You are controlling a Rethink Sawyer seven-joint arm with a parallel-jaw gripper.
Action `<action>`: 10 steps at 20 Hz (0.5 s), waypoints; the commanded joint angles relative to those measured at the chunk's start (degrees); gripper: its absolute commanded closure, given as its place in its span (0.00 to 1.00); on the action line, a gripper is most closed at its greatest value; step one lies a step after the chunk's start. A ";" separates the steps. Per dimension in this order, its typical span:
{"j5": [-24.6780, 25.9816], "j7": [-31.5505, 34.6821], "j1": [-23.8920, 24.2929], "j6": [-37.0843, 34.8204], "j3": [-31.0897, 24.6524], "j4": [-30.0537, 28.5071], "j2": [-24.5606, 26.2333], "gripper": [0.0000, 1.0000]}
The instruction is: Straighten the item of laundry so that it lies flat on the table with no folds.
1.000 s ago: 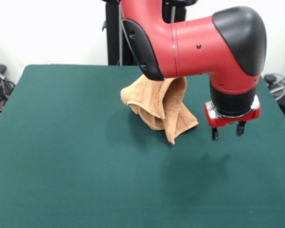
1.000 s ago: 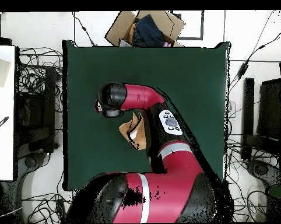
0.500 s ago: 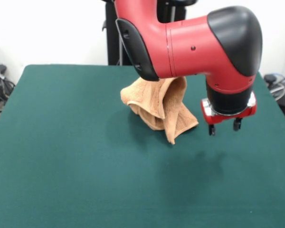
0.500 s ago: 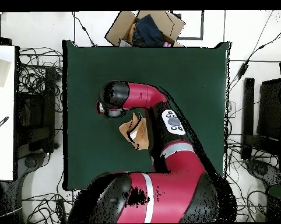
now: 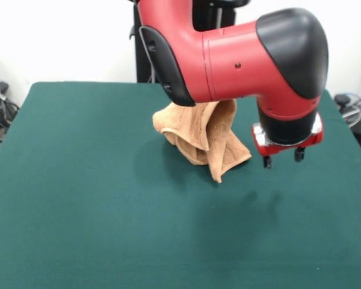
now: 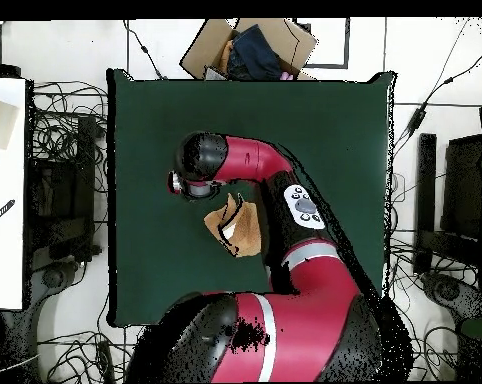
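Note:
The item of laundry (image 5: 198, 135), an orange-tan terry towel, lies crumpled in a bunched heap with several folds near the far middle of the green table (image 5: 78, 180). My gripper (image 5: 283, 159) hangs to the right of the towel, a short way above the cloth. It is open with nothing between its two short black fingers and is not touching the towel. From overhead the towel (image 6: 240, 225) shows beside my red arm, whose black wrist (image 6: 200, 160) covers the gripper over the table (image 6: 325, 130).
My thick red arm (image 5: 228, 57) crosses above the towel and hides its far part. Off the table's edge sits a cardboard box (image 6: 250, 48) with dark cloth in it. A white surface (image 6: 3, 190) and cables border the sides.
The gripper has risen a little and drifted slightly left toward the towel in the front view, still open. The towel has not moved.

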State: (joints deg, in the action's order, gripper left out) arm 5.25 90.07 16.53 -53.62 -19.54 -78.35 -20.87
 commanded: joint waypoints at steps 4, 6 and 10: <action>1.93 -9.37 3.31 -7.37 -5.69 5.63 3.09 0.00; 2.24 -10.03 4.07 -7.84 -5.94 6.08 3.60 0.00; 2.74 -11.33 5.10 -10.32 -6.49 8.81 5.23 0.00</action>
State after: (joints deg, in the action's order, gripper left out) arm 5.26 90.07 19.88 -58.10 -21.11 -73.70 -18.87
